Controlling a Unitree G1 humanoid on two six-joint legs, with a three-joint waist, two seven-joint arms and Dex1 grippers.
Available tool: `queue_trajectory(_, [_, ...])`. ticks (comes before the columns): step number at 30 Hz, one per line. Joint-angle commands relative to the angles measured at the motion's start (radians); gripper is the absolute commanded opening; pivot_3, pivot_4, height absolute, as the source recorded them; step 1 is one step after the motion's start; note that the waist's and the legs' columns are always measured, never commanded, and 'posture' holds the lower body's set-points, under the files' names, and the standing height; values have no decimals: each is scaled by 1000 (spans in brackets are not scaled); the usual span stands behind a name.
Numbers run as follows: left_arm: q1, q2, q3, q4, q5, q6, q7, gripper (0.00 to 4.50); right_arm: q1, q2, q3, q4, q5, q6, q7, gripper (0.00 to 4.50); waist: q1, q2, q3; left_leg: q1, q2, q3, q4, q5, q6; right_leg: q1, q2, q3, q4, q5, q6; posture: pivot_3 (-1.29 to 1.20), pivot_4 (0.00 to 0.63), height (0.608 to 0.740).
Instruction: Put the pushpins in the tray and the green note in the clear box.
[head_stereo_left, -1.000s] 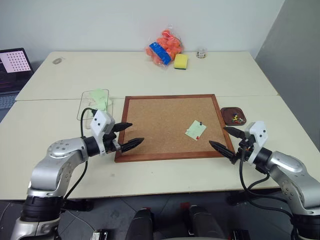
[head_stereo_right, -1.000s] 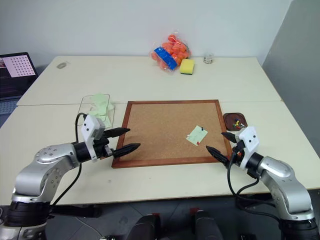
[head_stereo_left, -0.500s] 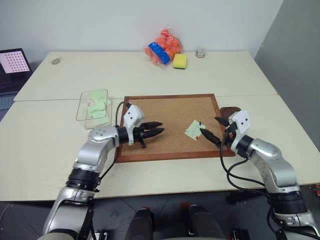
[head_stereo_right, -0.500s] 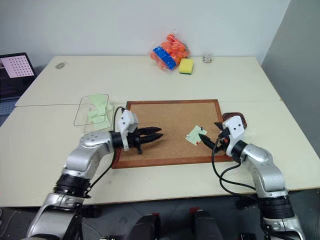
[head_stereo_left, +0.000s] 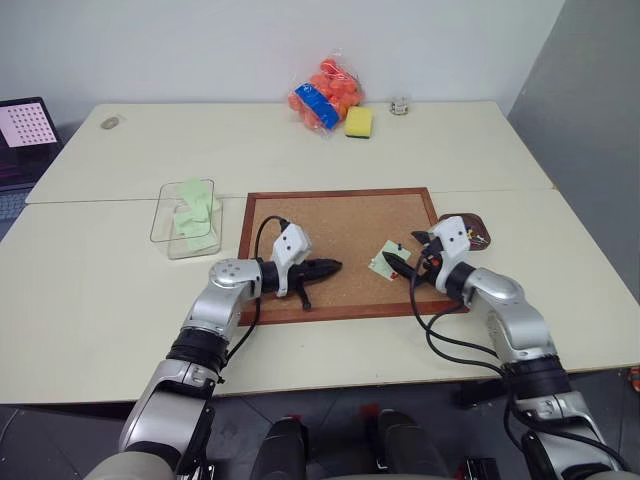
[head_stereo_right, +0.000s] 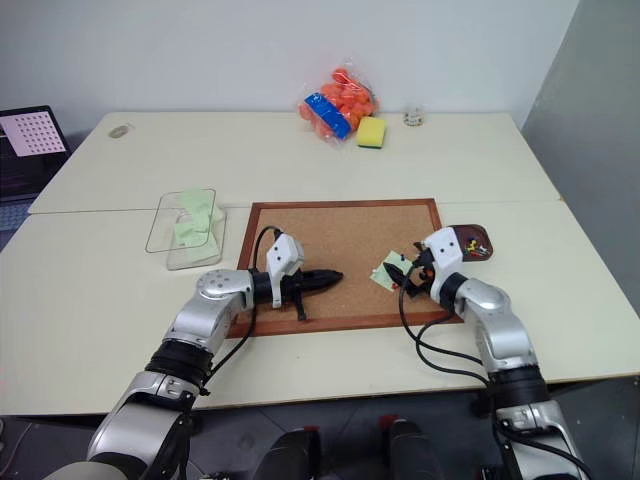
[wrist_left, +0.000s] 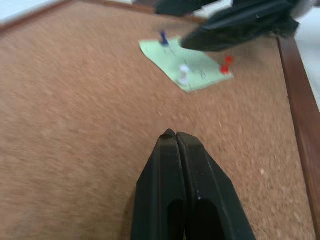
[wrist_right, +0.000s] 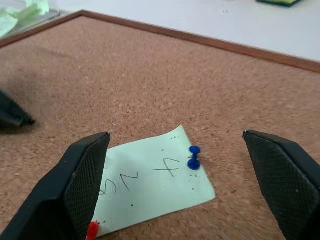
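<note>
Two pale cream tables (head_stereo_left: 300, 150) butt together before a white wall (head_stereo_left: 200, 40); grey partition (head_stereo_left: 590, 100) at right.

— How is the scene lit?
— Evenly and brightly; only soft shadows are cast on the table (head_stereo_left: 120, 300).
— Any blur?
— The corkboard (wrist_left: 75, 125) is smeared in the left wrist view; the green note (wrist_right: 150, 185) is seen sharply only in the right one.
</note>
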Motion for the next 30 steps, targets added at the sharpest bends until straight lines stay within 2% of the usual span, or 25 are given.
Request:
queue_trajectory(1, [58,7,-29,-16,32,-4,-13,27,-52,7,-1,52,-22,-47,8,4500,-1,1,-1,0,0,0,0,0,0,0,0,0,0,0,0,0,150,740])
queue_trajectory(5, [78,9,-18,-58,27,18,-7,27,-80,23,-12,119,-31,-69,0,4500,-2,2,-1,1,0,0,0,0,0,0,0,0,0,0,0,0,150,740])
queue_trajectory(8, [84,14,-5,-77,23,31,2,0,-88,30,-19,140,-29,-74,-1,4109,-2,3,-2,1,0,0,0,0,0,0,0,0,0,0,0,0,150,740])
queue_trajectory(13, [101,26,7,-101,20,42,6,0,-74,22,-26,140,-23,-78,10,2965,-3,3,-2,1,0,0,0,0,0,0,0,0,0,0,0,0,150,740])
queue_trajectory(15, [109,30,10,-110,19,45,8,0,-66,16,-29,130,-21,-75,13,2687,-4,3,-2,1,1,0,0,0,0,0,0,0,0,0,0,0,150,740])
queue_trajectory(20, [119,36,14,-123,20,50,13,0,-53,9,-28,122,-24,-79,19,1556,-7,3,-2,1,1,0,0,0,0,0,0,0,0,0,0,0,150,740])
queue_trajectory(27, [112,37,20,-139,19,59,19,0,-75,24,-12,169,-45,-109,19,194,-10,3,-2,1,1,0,0,0,0,0,0,0,1,0,0,0,150,740])
queue_trajectory(30, [109,39,21,-137,22,52,24,0,-93,31,-13,206,-51,-128,17,15,-14,3,-2,1,1,0,0,0,0,0,0,0,1,0,0,0,150,740])
